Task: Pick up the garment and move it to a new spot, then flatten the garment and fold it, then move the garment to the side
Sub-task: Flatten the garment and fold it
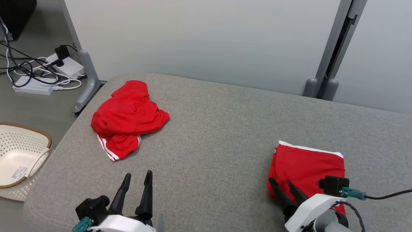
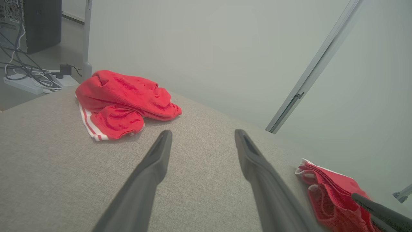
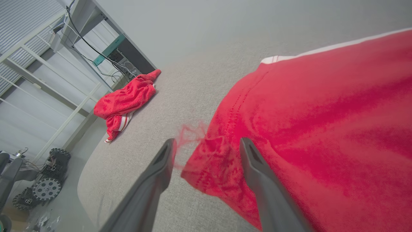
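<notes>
A folded red garment [image 1: 309, 166] with a white edge lies at the right front of the grey padded table [image 1: 219, 129]. My right gripper [image 1: 280, 182] is open at its left front corner. In the right wrist view the gripper [image 3: 207, 141] has its fingers spread, and the garment's [image 3: 315, 122] blurred corner sits loose between them, not pinched. The left wrist view shows the garment [image 2: 328, 190] at the lower right. My left gripper [image 1: 138, 174] is open and empty over bare table at the front left; in its own view, the left gripper [image 2: 203, 132] points towards the back wall.
A second red garment [image 1: 127, 116], crumpled, with white stripes, lies at the table's back left [image 2: 125, 100] [image 3: 124, 100]. On the floor to the left are a white basket [image 1: 19, 154] and power strips with cables [image 1: 48, 72]. A grey partition post [image 1: 88, 77] stands behind the table.
</notes>
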Robot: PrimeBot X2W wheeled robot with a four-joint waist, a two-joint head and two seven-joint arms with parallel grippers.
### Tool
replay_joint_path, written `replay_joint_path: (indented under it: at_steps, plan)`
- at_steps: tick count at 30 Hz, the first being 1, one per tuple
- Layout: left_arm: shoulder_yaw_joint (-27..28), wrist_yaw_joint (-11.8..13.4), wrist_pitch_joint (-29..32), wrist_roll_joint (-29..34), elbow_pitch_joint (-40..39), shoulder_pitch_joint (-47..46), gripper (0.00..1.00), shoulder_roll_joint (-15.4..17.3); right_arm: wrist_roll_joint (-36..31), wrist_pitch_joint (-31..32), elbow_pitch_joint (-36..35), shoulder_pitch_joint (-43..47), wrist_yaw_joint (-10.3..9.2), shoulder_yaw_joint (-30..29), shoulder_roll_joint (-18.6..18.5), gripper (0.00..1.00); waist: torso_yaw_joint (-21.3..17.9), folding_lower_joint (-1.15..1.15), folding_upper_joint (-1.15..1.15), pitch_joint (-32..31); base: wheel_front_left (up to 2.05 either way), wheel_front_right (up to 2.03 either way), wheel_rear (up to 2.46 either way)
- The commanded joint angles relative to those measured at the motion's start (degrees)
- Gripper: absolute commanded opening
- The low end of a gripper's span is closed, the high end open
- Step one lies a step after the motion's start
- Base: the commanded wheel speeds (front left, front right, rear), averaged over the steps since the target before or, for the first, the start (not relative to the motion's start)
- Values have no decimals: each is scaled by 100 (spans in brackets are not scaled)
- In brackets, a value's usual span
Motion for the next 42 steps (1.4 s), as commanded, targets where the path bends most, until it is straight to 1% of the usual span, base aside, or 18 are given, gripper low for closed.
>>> replay_joint_path:
  at_steps: [1, 6, 9, 14, 17, 20, 24, 28, 30, 32, 33, 37, 42]
  plan:
    - [14, -9, -28, -7, 3, 15, 100, 25, 23, -25, -39, -6, 0, 58, 3, 100, 10, 0, 0, 2, 0, 0, 0]
    - [9, -4, -28, -8, 7, -24, 100, 25, 168, -25, -128, -18, 0, 367, 33, 100, 51, 0, 0, 38, 0, 0, 0]
    - [9, -1, -28, -19, 17, -55, 100, 25, 215, -14, -3, -34, 0, 544, 19, 100, 75, 0, 0, 59, 0, 0, 0]
    - [15, -5, -28, -34, 38, -95, 100, 25, 414, -16, 131, -100, 0, 686, 72, 100, 89, 0, 0, 68, 0, 0, 0]
    - [58, 13, -28, -32, 9, -97, 100, 23, 493, -19, 80, -170, 0, 729, 42, 100, 33, 0, 0, 62, 0, 0, 0]
    - [102, 15, -28, -21, -49, -87, 100, 24, 545, -23, -77, -282, 0, 586, -55, 100, -81, 0, 0, 51, 0, 0, 0]
    - [136, -10, -28, -12, -119, -104, 100, 25, 357, -24, -374, -306, 0, 161, -230, 100, -268, 0, 0, 13, 0, 0, 0]
    - [206, 2, -28, -86, -230, -121, 100, 26, -143, -24, -575, -196, 0, -451, -449, 100, -448, 0, 0, -41, 0, 0, 0]
    - [249, 22, -28, -102, -300, -134, 100, 25, -498, -24, -668, -111, 0, -814, -526, 100, -523, 0, 0, -58, 0, 0, 0]
    - [270, 28, -28, -93, -356, -131, 100, 25, -990, -25, -765, -12, 0, -1165, -608, 100, -593, 0, 0, -68, 0, 0, 0]
    - [270, 28, -28, -93, -356, -131, 100, 25, -990, -25, -765, -12, 0, -1165, -608, 100, -593, 0, 0, -68, 0, 0, 0]
    - [302, 18, -28, 47, -452, -92, 100, 26, -2096, -25, -1073, 258, 0, -2032, -632, 100, -724, 0, 0, -74, 0, 0, 0]
    - [360, 60, -28, 27, -505, -12, 100, 25, -3460, -25, -1682, 759, 0, -3107, -394, 100, -854, 0, 0, -56, 0, 0, 0]
